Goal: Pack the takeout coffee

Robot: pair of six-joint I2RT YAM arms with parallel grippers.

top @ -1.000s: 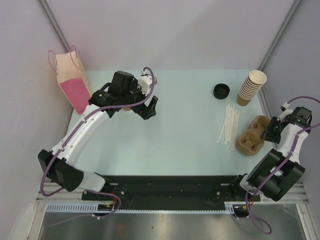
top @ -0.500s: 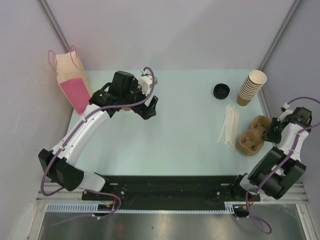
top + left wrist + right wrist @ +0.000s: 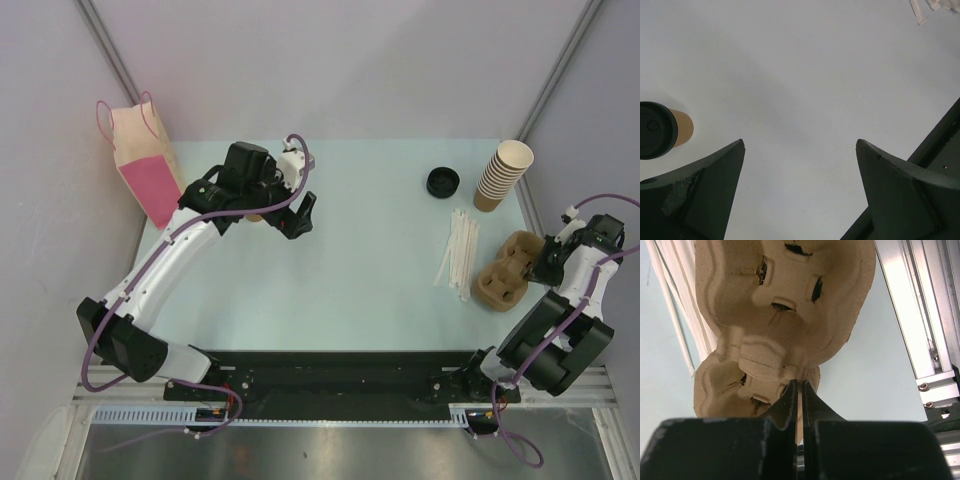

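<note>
The takeout coffee (image 3: 657,131), a tan cup with a black lid, stands at the left edge of the left wrist view. In the top view only a tan sliver of it (image 3: 256,216) shows under the left arm. My left gripper (image 3: 298,214) is open and empty just right of the cup, and its jaws (image 3: 800,145) frame bare table. My right gripper (image 3: 548,262) is at the right edge of the brown pulp cup carrier (image 3: 505,270). Its jaws (image 3: 800,382) are shut on the thin rim of the carrier (image 3: 785,315).
A tan and pink paper bag (image 3: 140,160) stands at the far left corner. A loose black lid (image 3: 443,182), a stack of lidless tan cups (image 3: 502,175) and white straws (image 3: 460,252) lie at the right. The table's right edge and metal rail (image 3: 920,315) are beside the carrier.
My right gripper has closed. The left arm, the cup and the carrier have not visibly moved.
</note>
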